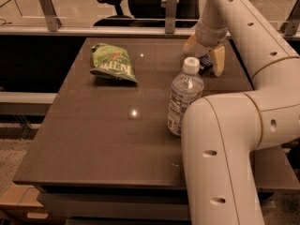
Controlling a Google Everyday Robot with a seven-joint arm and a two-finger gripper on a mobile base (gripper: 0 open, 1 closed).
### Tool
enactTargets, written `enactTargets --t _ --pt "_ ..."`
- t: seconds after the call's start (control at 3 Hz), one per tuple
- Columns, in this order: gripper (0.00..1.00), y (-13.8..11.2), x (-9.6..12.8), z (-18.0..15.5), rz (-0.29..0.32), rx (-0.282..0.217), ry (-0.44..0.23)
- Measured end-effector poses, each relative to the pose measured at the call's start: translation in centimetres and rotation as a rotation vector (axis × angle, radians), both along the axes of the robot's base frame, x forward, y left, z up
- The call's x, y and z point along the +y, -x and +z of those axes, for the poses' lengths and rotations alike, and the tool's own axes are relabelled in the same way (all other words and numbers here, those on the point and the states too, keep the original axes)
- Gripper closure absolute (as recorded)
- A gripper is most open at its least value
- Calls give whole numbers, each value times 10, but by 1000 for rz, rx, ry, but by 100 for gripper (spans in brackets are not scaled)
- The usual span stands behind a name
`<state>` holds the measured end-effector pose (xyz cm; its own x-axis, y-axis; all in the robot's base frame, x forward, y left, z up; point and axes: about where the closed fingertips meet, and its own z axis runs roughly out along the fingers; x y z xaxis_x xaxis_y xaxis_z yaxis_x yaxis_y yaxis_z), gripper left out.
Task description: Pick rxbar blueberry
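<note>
Rxbar blueberry (205,64) between the wide-spread, unclosed fingers of the gripper (203,59), behind the bottle (184,100).

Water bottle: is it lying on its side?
No, the water bottle stands upright, white cap on top; the end effector is down over the rxbar blueberry just behind it.

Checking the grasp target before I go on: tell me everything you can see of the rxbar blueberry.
The rxbar blueberry shows only as a small dark navy patch with a pale mark. It looks wrapped and flat, and seems to lie on the far right part of the table. The gripper is down over it and hides most of it; contact cannot be made out. The white cap of the water bottle stands just in front, covering its near left edge.
</note>
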<state>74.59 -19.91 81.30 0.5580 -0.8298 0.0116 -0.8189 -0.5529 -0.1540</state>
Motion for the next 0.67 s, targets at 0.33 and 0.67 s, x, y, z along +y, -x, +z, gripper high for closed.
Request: enactTargets --t 0.33,0.67 --pt "41 -9 2 -2 -2 -29 -7" --pt "64 -12 3 -2 -2 -38 -8"
